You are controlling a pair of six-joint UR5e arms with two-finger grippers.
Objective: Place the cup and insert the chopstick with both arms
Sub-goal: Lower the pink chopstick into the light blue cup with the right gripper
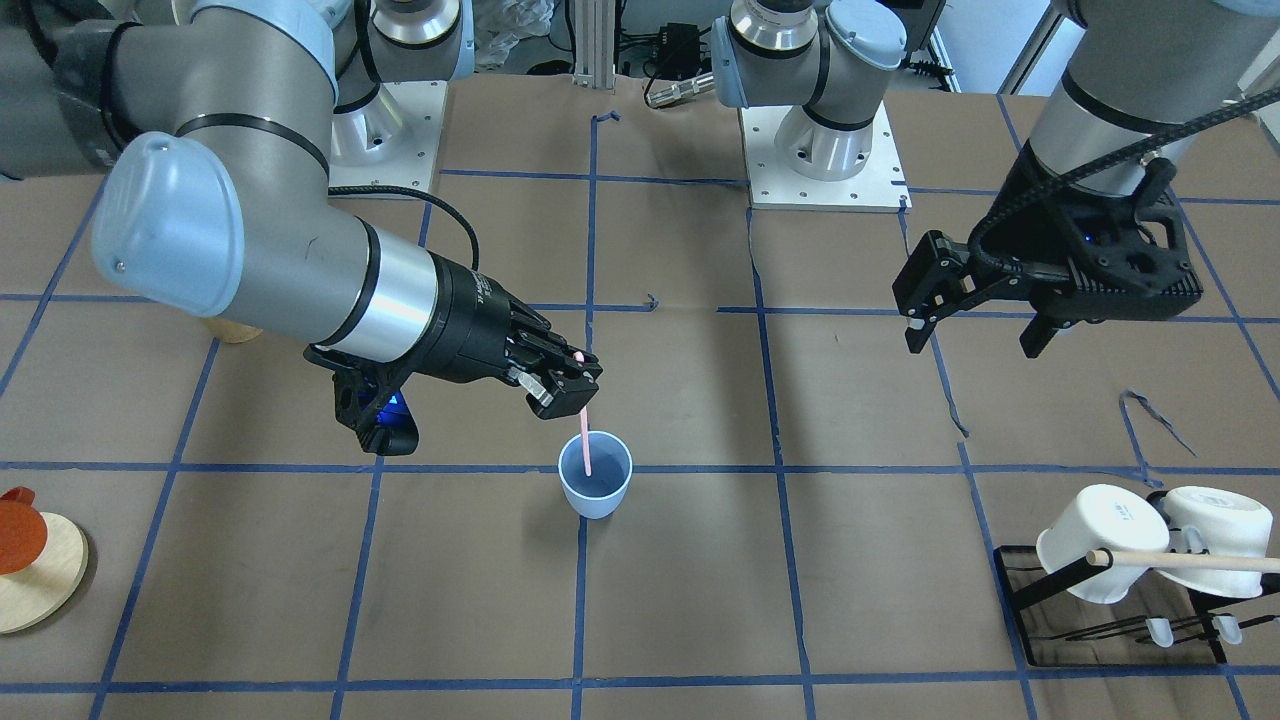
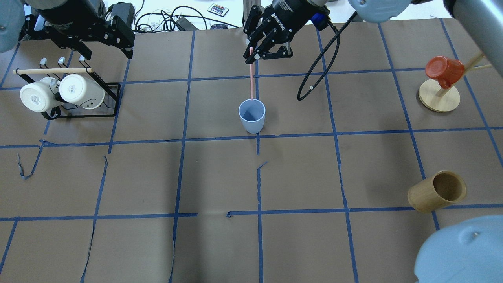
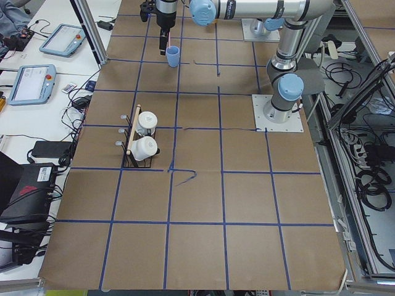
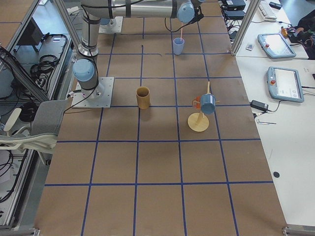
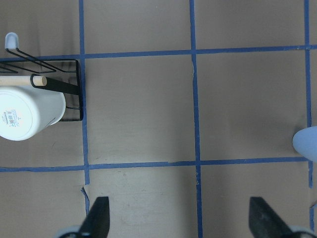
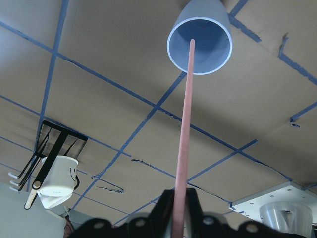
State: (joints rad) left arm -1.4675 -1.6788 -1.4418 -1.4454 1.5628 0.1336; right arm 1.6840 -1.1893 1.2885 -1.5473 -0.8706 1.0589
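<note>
The pale blue cup (image 1: 595,478) stands upright near the table's middle; it also shows in the overhead view (image 2: 252,116) and the right wrist view (image 6: 199,44). My right gripper (image 1: 565,390) is shut on the top of a thin pink chopstick (image 1: 585,445), held upright just above the cup. The chopstick's (image 6: 184,139) lower tip is just above the cup's mouth. My left gripper (image 1: 975,338) is open and empty, raised above the table well off to the cup's side, near the mug rack. In the left wrist view its fingers (image 5: 99,220) stand wide apart, with the cup's edge (image 5: 308,144) at the right border.
A black rack with a wooden rod and two white mugs (image 2: 59,94) stands at the overhead view's left. A tan wooden cylinder holder (image 2: 436,191) stands upright at the right. A red mug (image 2: 442,78) on a round wooden stand is at the far right.
</note>
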